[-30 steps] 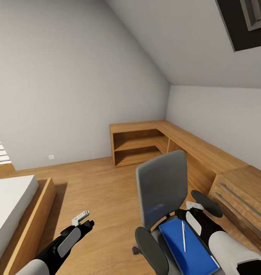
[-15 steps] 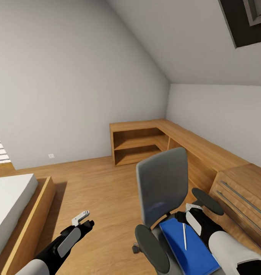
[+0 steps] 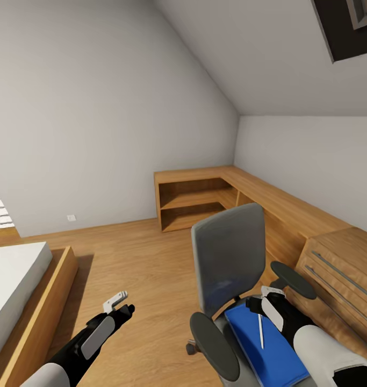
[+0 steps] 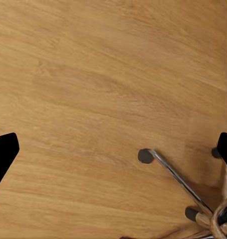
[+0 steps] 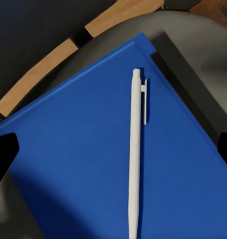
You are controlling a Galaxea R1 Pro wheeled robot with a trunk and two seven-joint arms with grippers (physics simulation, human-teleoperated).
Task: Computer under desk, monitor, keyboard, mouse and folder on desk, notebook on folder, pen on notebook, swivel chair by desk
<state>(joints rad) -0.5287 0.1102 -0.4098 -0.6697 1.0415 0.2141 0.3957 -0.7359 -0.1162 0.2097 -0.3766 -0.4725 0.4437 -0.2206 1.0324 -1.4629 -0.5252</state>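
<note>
Here, nearest you, your right gripper hangs just above the folder, its fingertips spread wide at either edge of the right wrist view with nothing between them; the pen lies loose on the blue folder, clip end toward the chair's backrest; a dark grey edge pokes out beyond the folder's side, though you cannot tell what it belongs to. The folder rests flat on the seat of the swivel chair, between its black armrests; your left gripper hovers over bare wood floor beside the chair, jaws parted, with the chrome star base and castors under it. Past the chair stands a light-wood drawer chest; further off, a low wooden corner shelf runs along the white walls; a bed sits to your left.
</note>
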